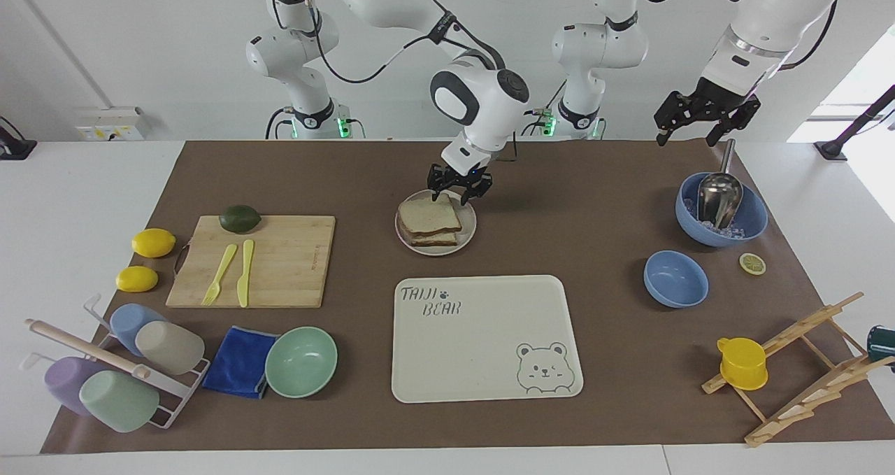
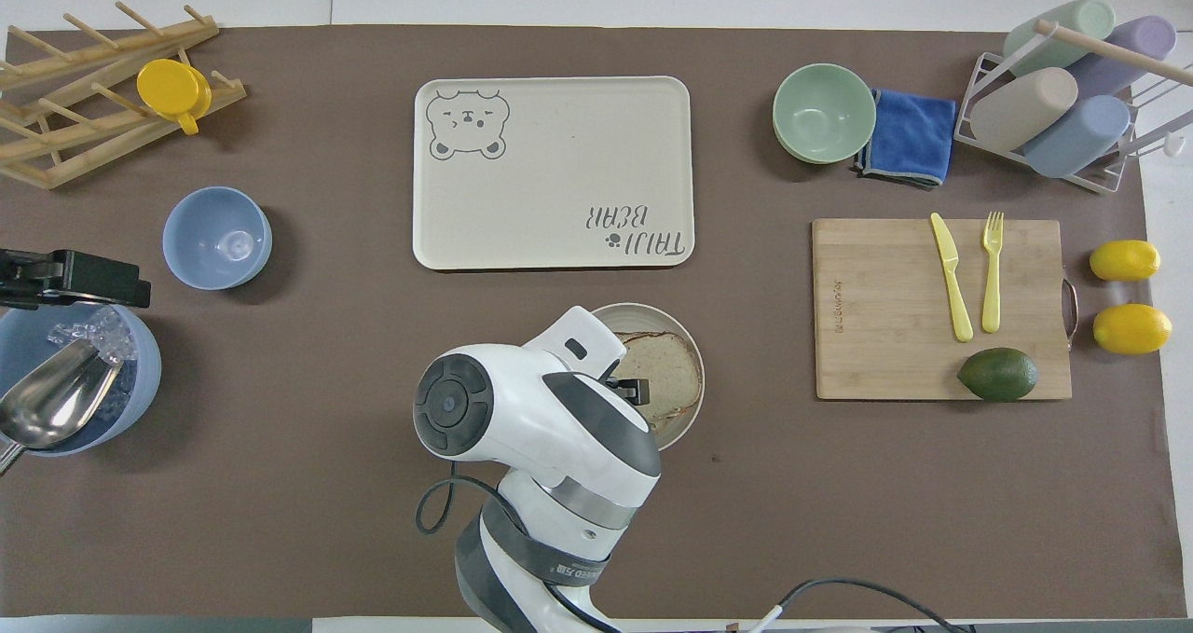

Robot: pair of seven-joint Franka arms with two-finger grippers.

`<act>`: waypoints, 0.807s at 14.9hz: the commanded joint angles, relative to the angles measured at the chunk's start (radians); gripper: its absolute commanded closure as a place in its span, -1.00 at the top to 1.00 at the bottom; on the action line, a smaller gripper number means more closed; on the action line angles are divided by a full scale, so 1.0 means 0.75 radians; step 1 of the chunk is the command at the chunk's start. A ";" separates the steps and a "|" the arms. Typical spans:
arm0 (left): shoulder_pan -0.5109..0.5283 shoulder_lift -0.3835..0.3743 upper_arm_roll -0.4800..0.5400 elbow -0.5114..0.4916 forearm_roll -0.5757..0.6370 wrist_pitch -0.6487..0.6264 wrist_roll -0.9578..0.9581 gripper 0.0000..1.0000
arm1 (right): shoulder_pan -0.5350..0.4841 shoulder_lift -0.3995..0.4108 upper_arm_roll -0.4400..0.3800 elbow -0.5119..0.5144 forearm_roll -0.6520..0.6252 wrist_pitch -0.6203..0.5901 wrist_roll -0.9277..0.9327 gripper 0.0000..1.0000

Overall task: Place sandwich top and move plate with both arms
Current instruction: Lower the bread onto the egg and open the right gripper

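Sandwich top (image 1: 428,214) is seen in the facing view lying flat on the lower slice, stacked on the plate (image 1: 467,235). Plate sits mid-bench on the brown mat, nearer the robots than the tray (image 1: 482,335). Right gripper (image 1: 459,188) is held just above the plate's robot-side rim, fingers spread apart, nothing clamped; no contact with the bread can be made out. Left gripper (image 1: 689,136) is parked in the air over the blue bowl (image 1: 752,216) with ice and a metal scoop (image 1: 719,195), fingers apart, nothing held; that arm is waiting. Cutting board (image 1: 255,261) with knife, fork and avocado is located toward the right arm's end. A smaller blue bowl (image 1: 675,279) is located toward the left arm's end.

In the overhead view, the sandwich top (image 2: 669,372) is seen on the plate (image 2: 694,409), partly covered by the right arm's wrist. Right gripper (image 2: 626,391) is over the plate's robot-side half; only a little of it is visible past the wrist housing. Left gripper (image 2: 70,279) is seen at the frame edge, over the rim of the ice bowl (image 2: 140,391). Tray (image 2: 553,172) lies farther from the robots than the plate, not touching it. Cutting board (image 2: 937,309) is well apart from the plate.
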 commanded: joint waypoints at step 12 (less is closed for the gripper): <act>-0.314 -0.001 -0.027 -0.410 -0.098 0.506 -0.382 1.00 | -0.828 -0.510 -0.015 0.100 0.329 -0.467 -0.736 1.00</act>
